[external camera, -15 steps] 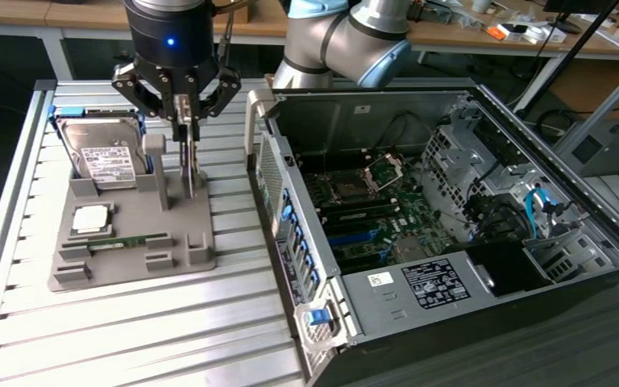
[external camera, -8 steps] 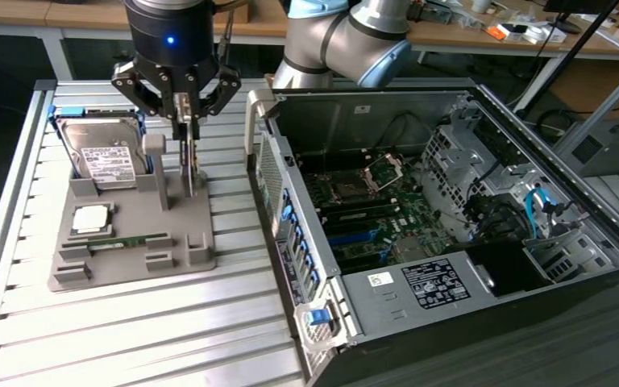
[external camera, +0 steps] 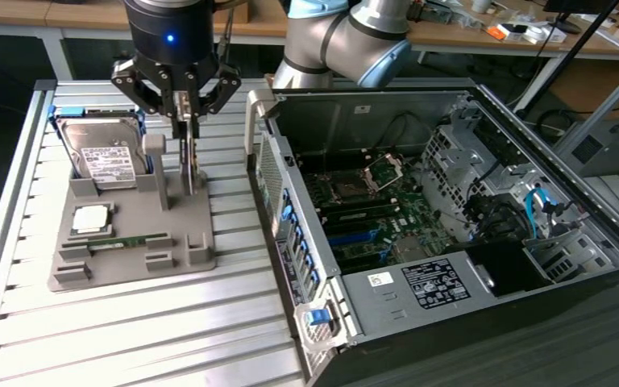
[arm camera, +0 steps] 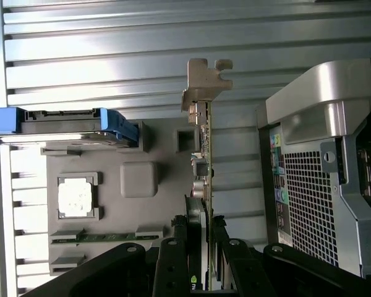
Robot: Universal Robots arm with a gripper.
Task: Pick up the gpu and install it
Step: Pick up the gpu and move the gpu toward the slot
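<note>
Biggest thing here is the slatted aluminium table [external camera: 126, 322], and sitting on it toward the exterior view's right is an open PC case [external camera: 363, 113] lying on its side. The side panel's off, so the motherboard [external camera: 369, 205], cables and drive cages are all visible. The grey Universal Robots arm [external camera: 342, 40] comes in from behind the case and reaches over to the exterior view's left.

On that side there's a grey parts fixture [external camera: 186, 234] flat on the table, just beside the case. A hard drive [external camera: 110, 157] in a blue caddy stands in it at the far end, leaning back a bit with its white label facing out.

The gpu [external camera: 189, 165] stands on edge, upright, next to the hard drive on the side nearer the case, with a grey post of the fixture between them. Its lower edge is down at the fixture, but whether it's seated in its slot or just barely lifted can't be told from here. In the wrist view the card shows edge-on, with its silvery bracket [arm camera: 203, 80] at the end away from the gripper.

The gripper [external camera: 184, 109] is straight above the card, and its black fingers [arm camera: 173, 260] sit on either face of it, so it's clamped on the gpu's top edge.

Smaller stuff: a CPU [external camera: 91, 218] lies flat in a square pocket in the fixture, and a green RAM stick [external camera: 126, 241] lies in a slot just beyond it, toward the near end.
</note>
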